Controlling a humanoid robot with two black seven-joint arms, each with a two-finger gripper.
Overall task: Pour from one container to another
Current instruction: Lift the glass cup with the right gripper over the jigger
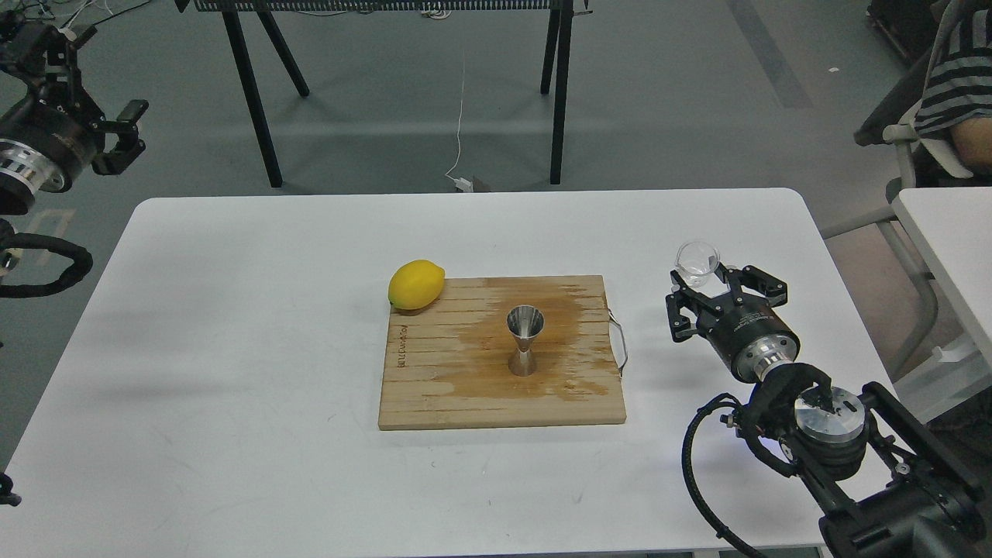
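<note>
White matte table (232, 325), rounded corners, smooth w/ faint scuffs. Centre of it: rectangular wooden cutting board (434, 387), slatted strips, pale bamboo look, w/ a darker wet-looking stain across the right-centre part and small print along its left edge. Thin wire handle (620, 345) loops off the board's 3 o'clock edge.

Jigger (525, 341) stands upright on the stained patch, roughly mid-board. Shiny steel, two cones joined at a narrow waist, open mouth up; inside looks reflective, can't tell if there's liquid in it.

Lemon (416, 284) at the board's 11 o'clock corner: bright yellow, oval, slightly dimpled skin, nub pointing right. It sits half on the board edge, half over the table.

Glass cup (696, 263) is at abt 2 o'clock from the jigger, well apart from it, off the board, over the table's right side. Clear, thin-walled, round; appears tilted, mouth toward the camera. Contents not readable.

Right gripper (709, 291) comes in from 5 o'clock, black w/ a metal wrist ring and corrugated cable. Fingers spread fairly wide; the cup sits at their far tips, between them. Can't tell whether they actually clamp it.

Left gripper (128, 136) is at 10 o'clock, off the table over the grey floor, far from everything. Black fingers fully open in a C shape, nothing between them.

Behind the table at 12 o'clock: black metal legs (256, 101) of a stand, a white cable (459, 116) on the floor.
</note>
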